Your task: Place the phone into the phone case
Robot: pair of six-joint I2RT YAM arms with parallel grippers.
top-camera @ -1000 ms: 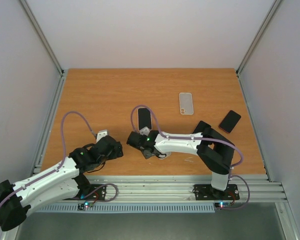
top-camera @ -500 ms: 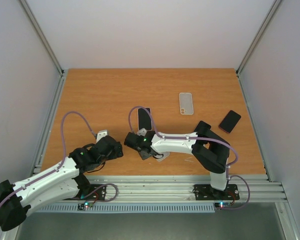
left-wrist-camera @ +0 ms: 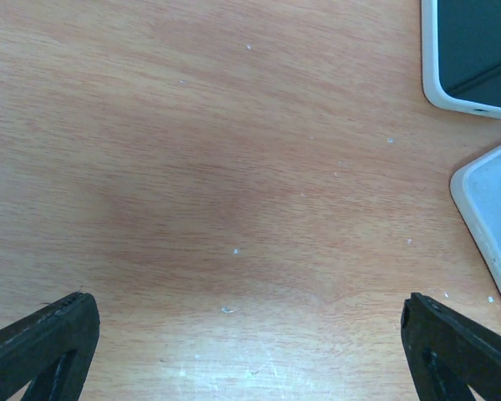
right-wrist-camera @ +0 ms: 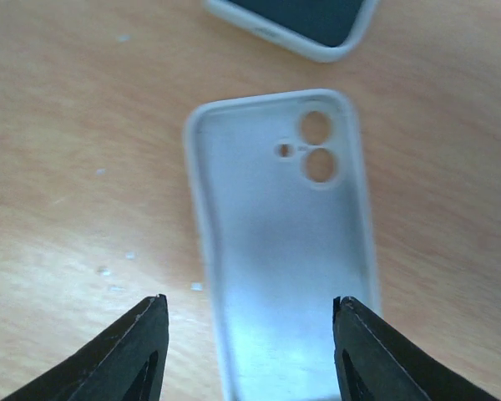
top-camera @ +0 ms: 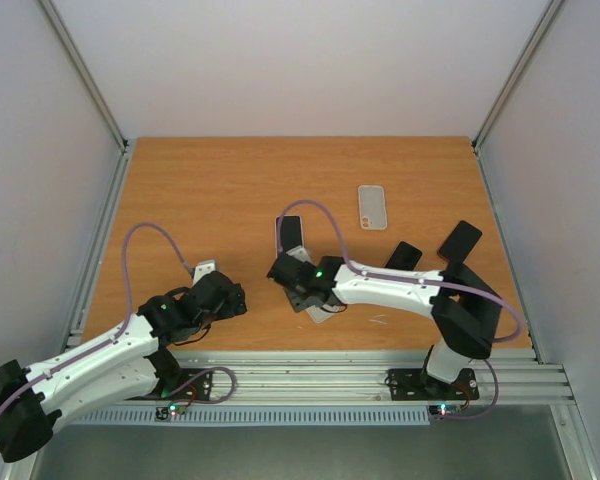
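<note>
White and empty, the phone case (right-wrist-camera: 280, 242) lay beneath the right gripper (right-wrist-camera: 250, 305), its fingers apart. A phone (right-wrist-camera: 305, 17) lay just beyond, already in a pale case. The left gripper (left-wrist-camera: 246, 305) hovered spread, holding nothing.

right gripper (top-camera: 300, 284) low over a pale phone case (top-camera: 322, 313), dark phone (top-camera: 289, 231) just beyond it

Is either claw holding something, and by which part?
Nothing held: left gripper and right gripper are open; the phone case lies free on the table.
</note>
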